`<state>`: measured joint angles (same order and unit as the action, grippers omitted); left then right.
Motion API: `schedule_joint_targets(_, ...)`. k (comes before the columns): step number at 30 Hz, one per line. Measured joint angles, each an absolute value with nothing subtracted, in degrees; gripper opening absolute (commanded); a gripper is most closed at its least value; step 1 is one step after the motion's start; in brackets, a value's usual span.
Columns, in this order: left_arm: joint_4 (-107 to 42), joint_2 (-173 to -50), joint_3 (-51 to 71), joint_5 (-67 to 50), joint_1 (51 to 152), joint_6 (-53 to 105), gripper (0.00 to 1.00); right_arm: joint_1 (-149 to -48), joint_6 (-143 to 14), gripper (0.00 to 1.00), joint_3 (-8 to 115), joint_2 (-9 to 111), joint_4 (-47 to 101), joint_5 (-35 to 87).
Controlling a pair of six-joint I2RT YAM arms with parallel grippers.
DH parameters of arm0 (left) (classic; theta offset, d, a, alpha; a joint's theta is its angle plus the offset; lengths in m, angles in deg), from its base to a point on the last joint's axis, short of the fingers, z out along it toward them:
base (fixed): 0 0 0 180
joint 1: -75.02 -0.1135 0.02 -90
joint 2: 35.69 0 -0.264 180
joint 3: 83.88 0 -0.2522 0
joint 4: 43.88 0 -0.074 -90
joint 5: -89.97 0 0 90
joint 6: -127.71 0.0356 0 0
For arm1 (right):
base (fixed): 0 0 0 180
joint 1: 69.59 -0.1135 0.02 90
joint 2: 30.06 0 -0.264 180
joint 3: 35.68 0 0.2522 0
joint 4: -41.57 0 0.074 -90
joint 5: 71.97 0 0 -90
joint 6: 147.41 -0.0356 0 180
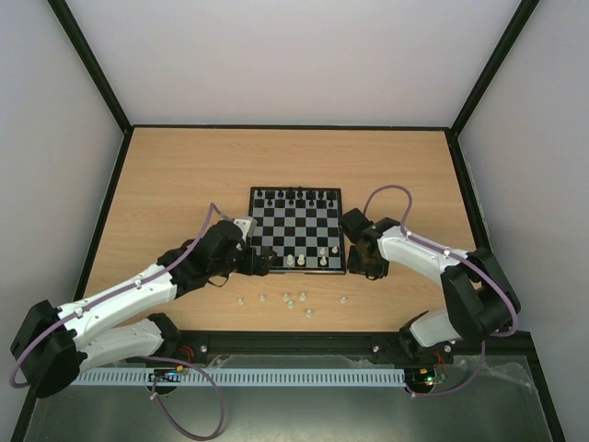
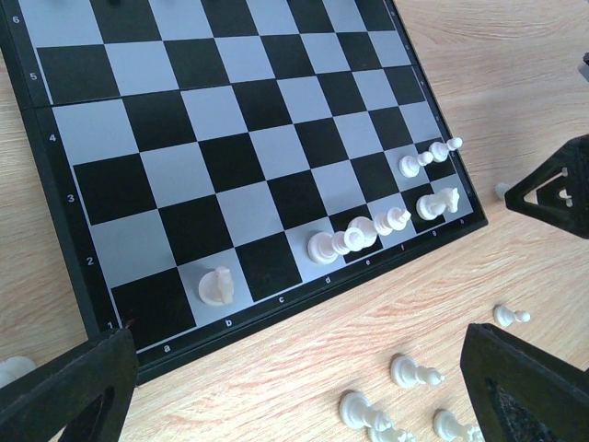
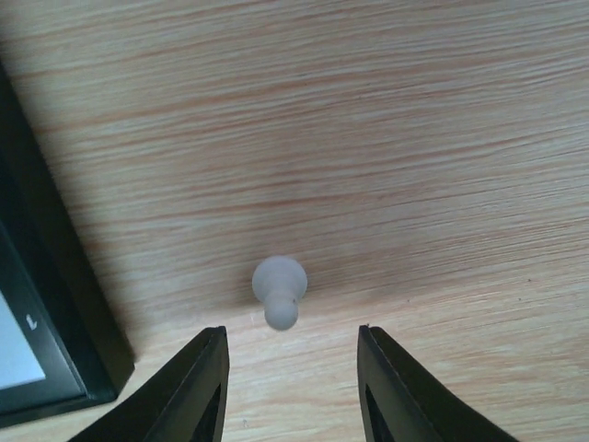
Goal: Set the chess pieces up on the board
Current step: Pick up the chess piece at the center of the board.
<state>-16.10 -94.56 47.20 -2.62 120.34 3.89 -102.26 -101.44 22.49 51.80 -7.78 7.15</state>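
The board (image 1: 296, 228) lies flat mid-table, with black chess pieces (image 1: 294, 195) along its far row and a few white ones (image 2: 354, 238) on the near rows. More white pieces (image 2: 416, 374) lie loose on the wood in front of it. My left gripper (image 2: 294, 405) hovers wide open over the board's near left corner, holding nothing. My right gripper (image 3: 293, 368) is low beside the board's near right corner (image 3: 41, 313). Its jaws stand apart, and a white pawn (image 3: 279, 290) stands on the table just ahead of its fingertips, untouched.
The loose white pieces (image 1: 294, 299) are scattered between the board and the arm bases. Dark enclosure rails border the wooden table (image 1: 184, 175) on its sides and far edge. In the left wrist view the right gripper's black finger (image 2: 561, 189) shows beside the board's right edge.
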Motion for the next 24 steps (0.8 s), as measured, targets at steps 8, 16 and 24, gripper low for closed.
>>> schedule_joint_targets(8, -16.1, -94.5, 47.5, -2.6, 120.3, 3.9, 0.99, -100.6, -100.0, 0.26, 23.5, 53.3, -6.4, 6.9)
schedule_joint_targets(16, -16.1, -94.5, 47.6, -2.4, 120.3, 3.9, 0.99, -100.4, -98.8, 0.13, 23.6, 54.4, -5.2, 7.2)
schedule_joint_targets(24, -16.1, -94.6, 47.6, -1.9, 120.3, 3.9, 0.99, -100.4, -98.2, 0.03, 23.8, 54.8, -5.0, 7.4)
